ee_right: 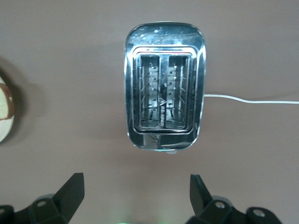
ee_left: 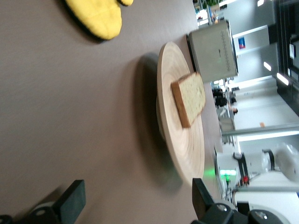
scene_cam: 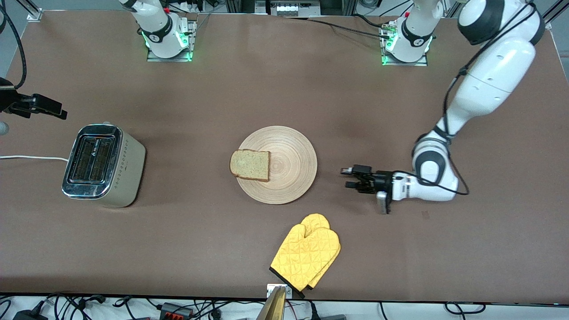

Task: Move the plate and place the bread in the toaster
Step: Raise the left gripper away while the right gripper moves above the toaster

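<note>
The pale wood plate (scene_cam: pixel 289 164) lies mid-table. The bread (scene_cam: pixel 250 165) lies on its edge toward the toaster (scene_cam: pixel 104 165), which stands upright at the right arm's end, slots empty. My left gripper (scene_cam: pixel 346 178) is open and empty, low over the table beside the plate at the left arm's end, a short gap from the rim. Its wrist view shows the gripper (ee_left: pixel 138 193), the plate (ee_left: pixel 184 140), the bread (ee_left: pixel 189 98) and the toaster (ee_left: pixel 212 49). My right gripper (scene_cam: pixel 53 109) is open and empty, in the air by the toaster; its wrist view shows the gripper (ee_right: pixel 137 182) and the toaster (ee_right: pixel 163 109).
A yellow oven mitt (scene_cam: pixel 306 255) lies nearer to the front camera than the plate, close to the table's front edge; it also shows in the left wrist view (ee_left: pixel 96 16). The toaster's white cord (scene_cam: pixel 31 157) runs off the right arm's end of the table.
</note>
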Tool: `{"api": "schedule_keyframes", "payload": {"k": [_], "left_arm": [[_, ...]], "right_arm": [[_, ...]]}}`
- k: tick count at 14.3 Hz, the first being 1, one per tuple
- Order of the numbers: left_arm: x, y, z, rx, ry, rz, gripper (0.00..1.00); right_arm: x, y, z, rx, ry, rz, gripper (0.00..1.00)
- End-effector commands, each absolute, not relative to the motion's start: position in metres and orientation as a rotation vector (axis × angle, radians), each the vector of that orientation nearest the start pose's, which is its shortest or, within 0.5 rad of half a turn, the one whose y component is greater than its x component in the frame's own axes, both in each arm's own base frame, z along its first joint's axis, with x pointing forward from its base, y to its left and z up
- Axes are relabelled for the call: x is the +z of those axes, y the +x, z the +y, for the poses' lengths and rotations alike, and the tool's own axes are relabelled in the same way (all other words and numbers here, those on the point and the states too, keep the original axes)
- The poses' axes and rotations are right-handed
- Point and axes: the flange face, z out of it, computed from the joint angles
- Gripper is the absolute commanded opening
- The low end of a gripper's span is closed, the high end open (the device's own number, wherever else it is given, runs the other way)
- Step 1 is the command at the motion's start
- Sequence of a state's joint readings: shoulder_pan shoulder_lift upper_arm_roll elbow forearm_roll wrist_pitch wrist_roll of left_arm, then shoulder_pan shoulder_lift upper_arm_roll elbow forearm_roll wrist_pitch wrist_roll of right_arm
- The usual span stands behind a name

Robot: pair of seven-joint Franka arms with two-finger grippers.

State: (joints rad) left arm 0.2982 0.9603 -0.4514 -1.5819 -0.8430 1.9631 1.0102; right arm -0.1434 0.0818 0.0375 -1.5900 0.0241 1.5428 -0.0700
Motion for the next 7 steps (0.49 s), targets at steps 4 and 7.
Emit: {"api": "schedule_keyframes", "payload": {"k": [4, 7], "left_arm": [[0.189, 0.666, -0.017, -0.225, 1.977, -0.799, 1.0], [0.24, 0.673, 0.019, -0.425, 2.08, -0.792, 1.0]], "right_arm": [[0.567, 0.558, -0.03, 0.325, -2.924, 0.028, 1.0], [0.565, 0.553, -0.01, 0.397, -2.898, -0.001, 1.0]]}}
